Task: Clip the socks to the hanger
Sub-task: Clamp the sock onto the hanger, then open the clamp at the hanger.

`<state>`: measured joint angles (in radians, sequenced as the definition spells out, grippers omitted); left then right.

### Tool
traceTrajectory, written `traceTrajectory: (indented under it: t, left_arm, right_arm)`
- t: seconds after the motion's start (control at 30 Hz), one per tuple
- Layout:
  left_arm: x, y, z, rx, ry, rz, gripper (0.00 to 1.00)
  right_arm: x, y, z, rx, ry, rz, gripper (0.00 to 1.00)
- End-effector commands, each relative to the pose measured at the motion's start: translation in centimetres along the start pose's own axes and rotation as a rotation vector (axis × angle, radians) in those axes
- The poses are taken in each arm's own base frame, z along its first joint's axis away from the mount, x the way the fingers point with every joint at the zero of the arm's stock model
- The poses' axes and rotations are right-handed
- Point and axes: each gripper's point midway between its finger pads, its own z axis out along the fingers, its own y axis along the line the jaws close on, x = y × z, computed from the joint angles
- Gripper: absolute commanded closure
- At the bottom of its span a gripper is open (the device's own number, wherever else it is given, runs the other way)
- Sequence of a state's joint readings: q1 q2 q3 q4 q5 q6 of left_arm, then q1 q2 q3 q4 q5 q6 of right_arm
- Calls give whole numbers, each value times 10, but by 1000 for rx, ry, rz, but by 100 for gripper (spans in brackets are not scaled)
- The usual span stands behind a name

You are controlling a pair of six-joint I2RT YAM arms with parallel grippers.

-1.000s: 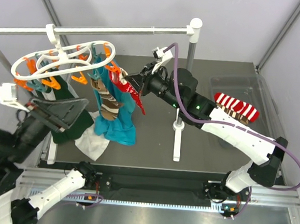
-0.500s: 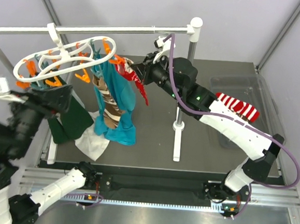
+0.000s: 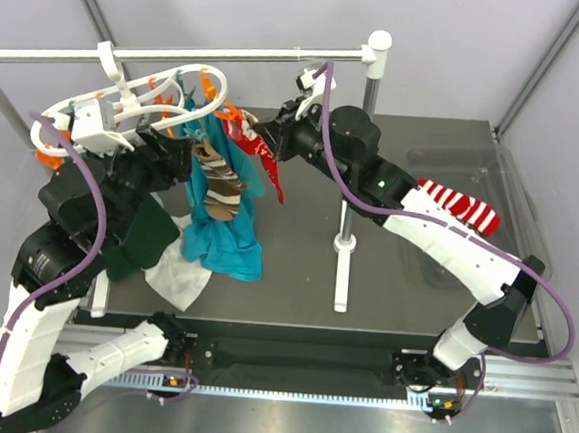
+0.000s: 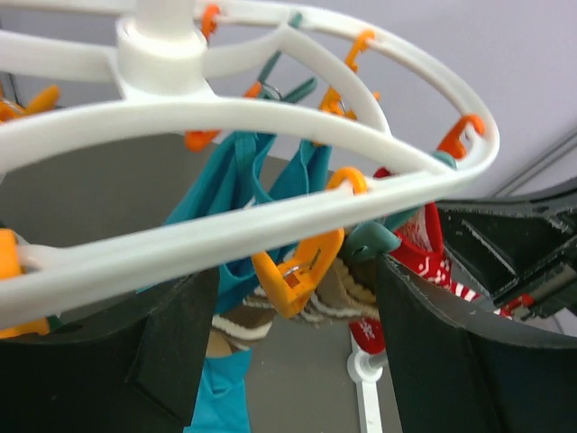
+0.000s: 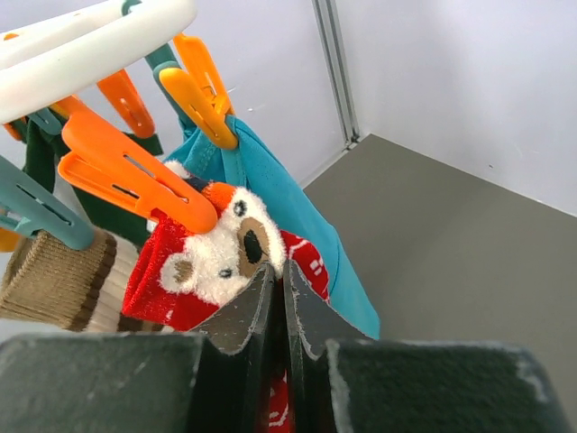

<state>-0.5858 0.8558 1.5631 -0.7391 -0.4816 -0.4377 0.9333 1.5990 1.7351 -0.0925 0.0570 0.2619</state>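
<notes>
- Your right tool is clamped on a red sock, just below an orange clip.
- Your left tool stands wide apart, the hanger ring just above it.
- A brown sock hangs between your tools.

No legible text, label, brand name, number or sign appears on the hanger, on the red sock or on any other item in view, and the white marks on that sock form a pattern only.
</notes>
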Motion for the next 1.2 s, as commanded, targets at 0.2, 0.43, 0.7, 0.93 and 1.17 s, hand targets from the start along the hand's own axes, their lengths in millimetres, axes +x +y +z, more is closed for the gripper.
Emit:
traceTrajectory:
  t: [0.2, 0.43, 0.7, 0.93, 1.17]
  left_arm:
    - [-47, -6, -2, 17, -191, -48, 49]
    - [-46, -13, 0, 49, -181, -45, 58]
    - [-38, -16, 8, 51, -160, -32, 74]
    - [-43, -26, 0, 96, -130, -55, 100]
    - [-42, -34, -14, 154, -79, -84, 100]
  right_arm:
    - [-21, 6, -9, -51, -59, -15, 94]
    - [-27, 5, -20, -53, -73, -19, 94]
    - [-27, 9, -22, -77, -62, -15, 91]
    - [-18, -3, -24, -31, 16, -74, 80]
    - [-18, 4, -52, -72, 78, -92, 56]
